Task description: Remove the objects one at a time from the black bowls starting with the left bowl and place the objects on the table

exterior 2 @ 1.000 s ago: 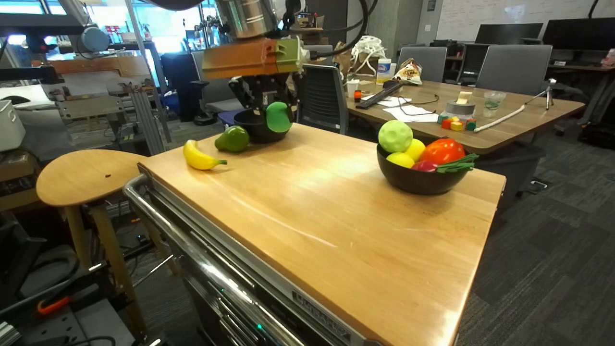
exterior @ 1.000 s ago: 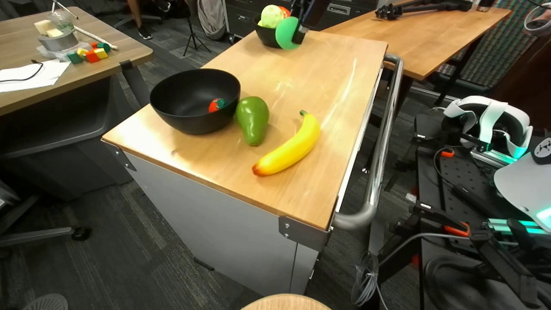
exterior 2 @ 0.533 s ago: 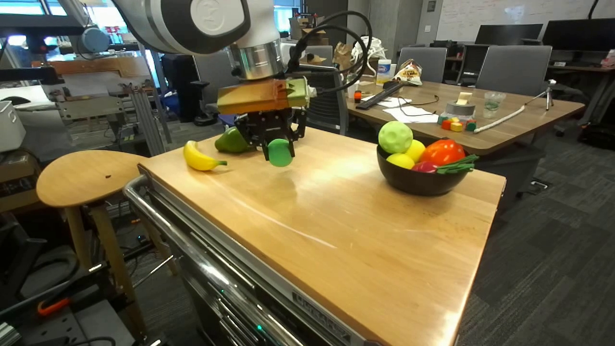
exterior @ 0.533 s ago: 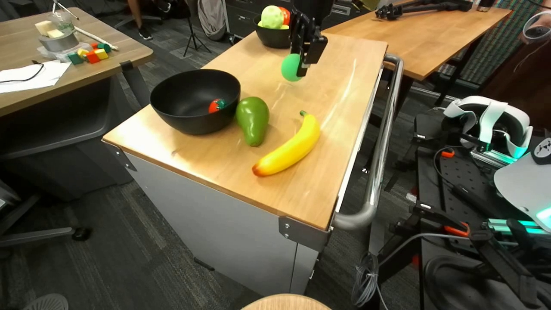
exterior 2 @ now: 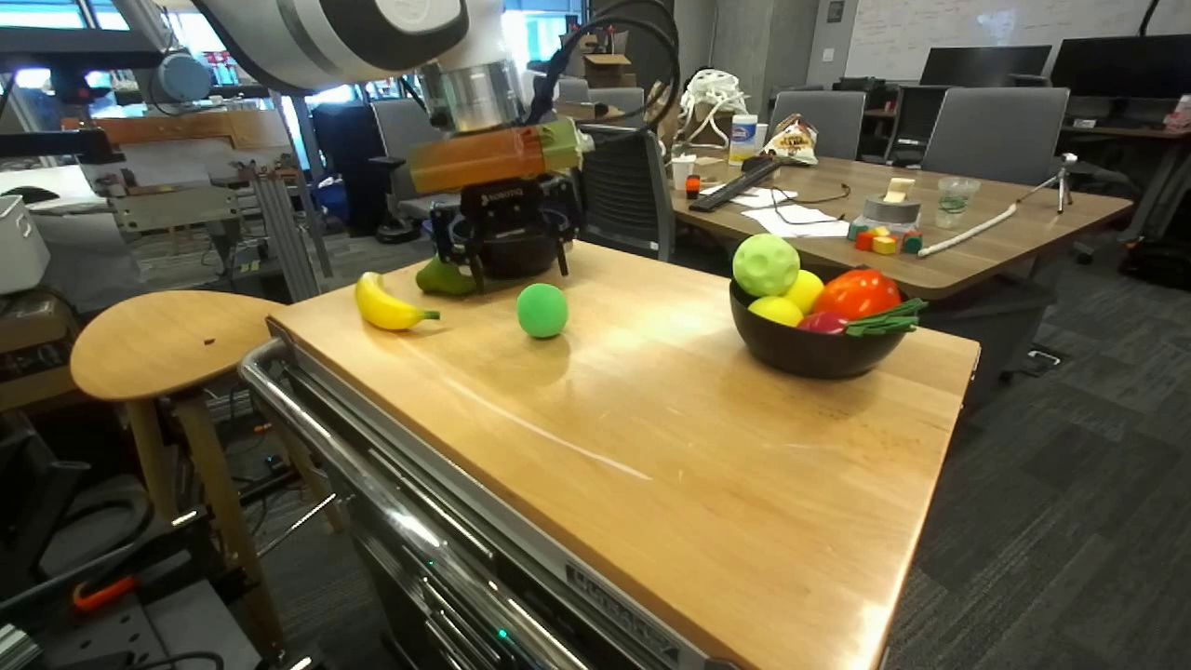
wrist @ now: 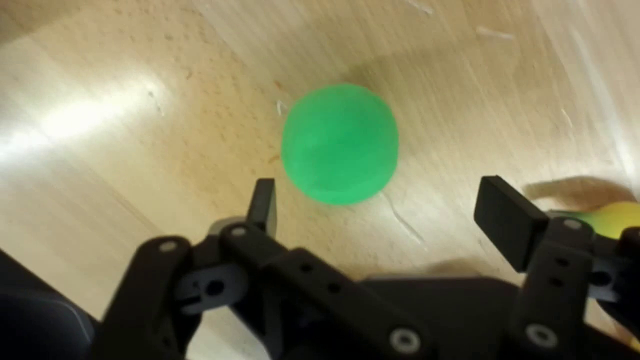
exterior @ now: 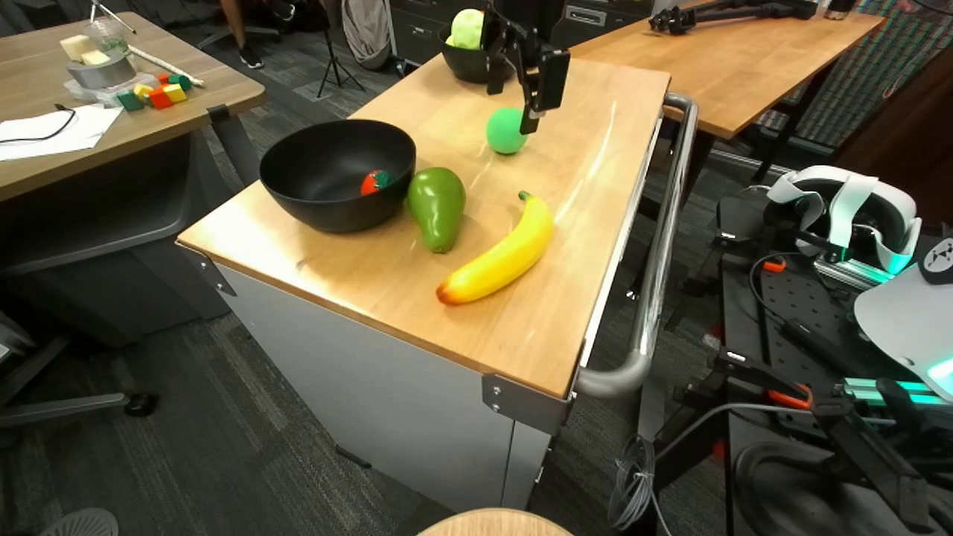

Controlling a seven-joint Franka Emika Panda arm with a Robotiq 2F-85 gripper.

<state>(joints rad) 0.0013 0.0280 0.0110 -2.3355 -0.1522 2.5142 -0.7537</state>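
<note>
My gripper (wrist: 385, 215) stands open, with nothing between its fingers. The green ball (exterior 2: 542, 311) sits on the light-wood table (exterior: 581, 97), apart from the fingertips and just below them in both exterior views. A black bowl (exterior: 320, 211) holds a small red piece (exterior: 376, 182) with a green top; in an exterior view the gripper partly hides this bowl (exterior 2: 517, 261). Beside it lie a dark green, avocado-like piece (exterior: 438, 208) and the yellow banana (exterior: 500, 253). The second black bowl (exterior 2: 814, 354) is heaped with a light green ball (exterior 2: 766, 265), yellow pieces, and a red tomato (exterior 2: 857, 294).
A grey metal rail (exterior: 674, 216) runs along one table edge. Past that corner stands a round wooden stool (exterior 2: 167, 340). A desk with papers (exterior 2: 798, 220) and small colored blocks is on the opposite side. The banana's stem end (wrist: 610, 220) shows behind a finger in the wrist view.
The gripper carried the green ball and lowered it to the table. Its fingers have spread and let go, and it has risen off the ball.
</note>
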